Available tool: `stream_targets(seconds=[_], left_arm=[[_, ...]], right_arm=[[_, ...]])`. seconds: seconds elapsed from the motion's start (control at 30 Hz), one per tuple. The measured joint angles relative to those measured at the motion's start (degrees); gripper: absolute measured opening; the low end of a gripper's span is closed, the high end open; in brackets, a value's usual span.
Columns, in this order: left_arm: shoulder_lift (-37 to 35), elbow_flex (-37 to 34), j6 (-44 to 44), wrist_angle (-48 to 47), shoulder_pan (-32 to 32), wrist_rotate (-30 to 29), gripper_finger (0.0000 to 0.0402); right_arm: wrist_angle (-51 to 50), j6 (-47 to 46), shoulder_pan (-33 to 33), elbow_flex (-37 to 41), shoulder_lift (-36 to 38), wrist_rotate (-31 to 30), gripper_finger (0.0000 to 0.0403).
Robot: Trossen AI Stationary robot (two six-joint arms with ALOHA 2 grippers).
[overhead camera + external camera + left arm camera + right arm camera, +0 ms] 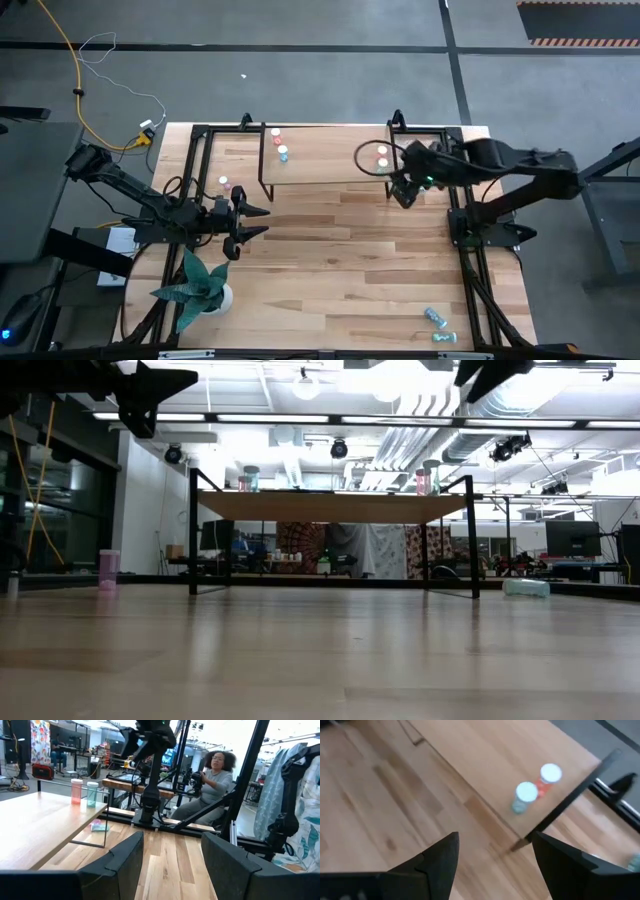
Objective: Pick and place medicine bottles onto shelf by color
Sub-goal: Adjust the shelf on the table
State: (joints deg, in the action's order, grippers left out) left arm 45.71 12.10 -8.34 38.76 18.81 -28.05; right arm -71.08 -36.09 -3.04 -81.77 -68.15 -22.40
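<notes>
Pale wood first: saw the butcher-block table [330,270] filling most of the high view. Found the shelf [330,165] standing at the table's far edge, with a light wood top on thin black legs, raised clear of the tabletop in the low view. Noted a seated person [212,780] in the room beyond the table, caught by the left wrist view. Saw a green-leaved potted plant [200,285] at the table's near left corner. Found the left gripper [262,221] hovering above the table's left half, near the shelf's left legs and pointed toward the right side, fingers spread apart and empty. Found the right gripper [400,192] hanging over the shelf's near right corner, fingers likewise parted, grasping nothing. Counted two white-capped medicine bottles [279,141] upright in a short row on the shelf's left end, the nearest of them a teal bottle [283,153]. Saw two more upright and close together on the shelf's right end: a red-orange bottle [547,777] and a second teal bottle [524,796] just beside it, near the shelf's edge. Spotted a pink bottle [225,183] standing alone on the table, left of the shelf. Found two teal bottles [434,317] lying on their sides by the table's near right corner, well apart from the shelf.
</notes>
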Motion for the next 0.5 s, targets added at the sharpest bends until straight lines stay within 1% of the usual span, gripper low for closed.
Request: stream_targets(seconds=[0.13, 0.23, 0.37, 0.5], left_arm=[[0.0, 0.0, 0.0, 0.0, 0.0, -0.54, 0.019], [0.0, 0.0, 0.0, 0.0, -0.02, -0.93, 0.019], [0.0, 0.0, 0.0, -0.02, 0.0, -0.94, 0.019], [0.0, 0.0, 0.0, -0.02, -0.02, -0.96, 0.019]], right_arm=[[6.79, -0.11, -1.4, 6.81, 6.18, -1.58, 0.0245], [10.24, -0.13, -1.48, 10.03, 9.49, -2.01, 0.0245], [13.03, -0.14, -1.49, 12.05, 11.73, -2.03, 0.0245], [14.14, -0.12, -1.48, 12.19, 11.97, -2.03, 0.0245]])
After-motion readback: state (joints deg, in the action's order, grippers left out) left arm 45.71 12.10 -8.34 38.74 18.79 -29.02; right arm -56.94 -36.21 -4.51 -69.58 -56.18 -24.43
